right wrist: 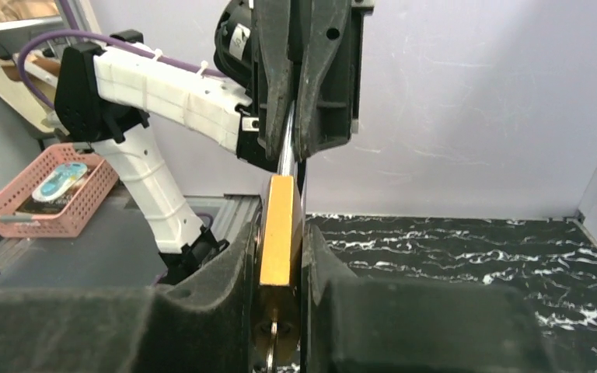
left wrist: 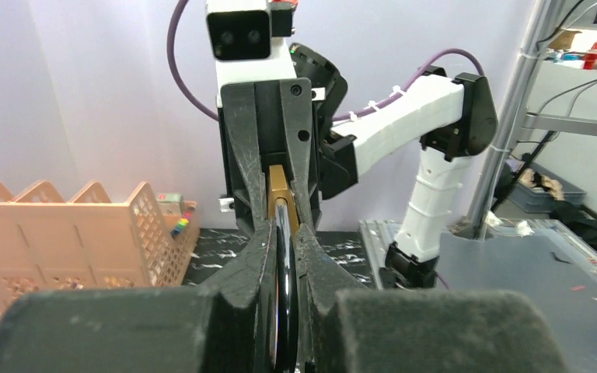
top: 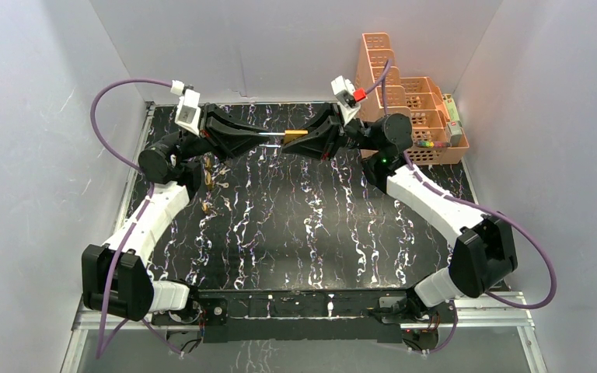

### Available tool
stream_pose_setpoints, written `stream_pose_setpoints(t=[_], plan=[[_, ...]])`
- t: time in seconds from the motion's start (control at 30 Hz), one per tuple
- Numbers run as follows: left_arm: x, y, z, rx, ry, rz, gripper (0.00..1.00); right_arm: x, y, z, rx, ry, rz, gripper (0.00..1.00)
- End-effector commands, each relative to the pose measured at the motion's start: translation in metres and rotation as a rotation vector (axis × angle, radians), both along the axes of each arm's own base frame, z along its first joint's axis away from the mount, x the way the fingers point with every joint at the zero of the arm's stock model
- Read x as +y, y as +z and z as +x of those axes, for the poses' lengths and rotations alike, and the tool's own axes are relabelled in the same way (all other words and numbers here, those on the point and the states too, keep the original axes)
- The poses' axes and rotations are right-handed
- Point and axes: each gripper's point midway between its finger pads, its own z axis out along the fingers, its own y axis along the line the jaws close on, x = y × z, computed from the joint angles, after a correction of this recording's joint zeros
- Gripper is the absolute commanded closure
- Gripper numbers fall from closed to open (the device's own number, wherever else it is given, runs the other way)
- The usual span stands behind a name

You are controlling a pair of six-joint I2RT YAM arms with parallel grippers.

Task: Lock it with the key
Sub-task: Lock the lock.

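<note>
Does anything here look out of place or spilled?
Only small brass-coloured bits lying loose on the table beside the left arm, too small to identify. The padlock is gripped between left pincer and right pincer.

here's the padlock (right wrist: pixel 280 210), a brass-coloured metal block with a brushed, satin face, and its shackle (left wrist: pixel 284 264) is polished metal, dark and glossy, throwing back reflections. the right gripper (right wrist: pixel 280 233) is matt black plastic, grainy and scuffed along the inner faces, and the left gripper (left wrist: pixel 284 225) shows the same dull, rough-textured black. the arm covers (top: pixel 427 194) are smooth white plastic with a soft sheen. the table (top: pixel 295 225) gleams, a glossy black marble-look top veined in white. the basket (top: pixel 412 101) is peach plastic lattice, the cable (top: pixel 116 89) a purple rubbery sheath.
</note>
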Motion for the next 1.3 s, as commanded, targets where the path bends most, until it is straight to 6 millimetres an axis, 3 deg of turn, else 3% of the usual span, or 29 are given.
stream_pose_setpoints(t=[0.0,0.17,0.23,0.3,0.37,0.4,0.57,0.7,0.9,1.1,1.27], plan=[[0.007,0.035,-0.017,-0.162,0.032,-0.093,1.00,-0.006,0.035,-0.014,-0.104,0.010,0.074,1.00],[0.008,0.022,-0.022,-0.171,0.018,-0.023,1.00,-0.011,0.037,-0.017,-0.119,-0.025,0.060,1.00],[0.011,0.014,-0.025,-0.169,0.013,0.025,0.68,-0.013,0.031,-0.014,-0.107,-0.061,0.002,1.00],[0.014,0.007,-0.030,-0.171,0.007,0.059,0.49,-0.019,0.030,-0.015,-0.121,-0.098,-0.034,1.00],[0.018,0.002,-0.034,-0.163,0.011,0.077,0.05,-0.027,0.028,-0.017,-0.126,-0.115,-0.076,1.00],[0.019,0.000,-0.037,-0.159,0.013,0.085,0.02,-0.030,0.026,-0.017,-0.125,-0.116,-0.096,1.00],[0.023,-0.011,-0.044,-0.124,-0.010,0.145,0.02,-0.048,0.019,-0.036,-0.136,0.027,-0.172,1.00],[0.024,-0.022,-0.053,-0.102,-0.075,0.231,0.09,-0.056,0.014,-0.052,-0.113,0.189,-0.207,1.00],[0.025,-0.029,-0.062,-0.121,-0.109,0.284,0.22,-0.052,0.014,-0.046,-0.118,0.207,-0.194,1.00],[0.013,-0.032,-0.057,-0.080,-0.141,0.248,0.33,-0.047,0.019,-0.038,-0.116,0.208,-0.170,1.00],[0.004,-0.032,-0.062,-0.091,-0.188,0.253,0.52,-0.043,0.022,-0.031,-0.114,0.191,-0.154,1.00]])
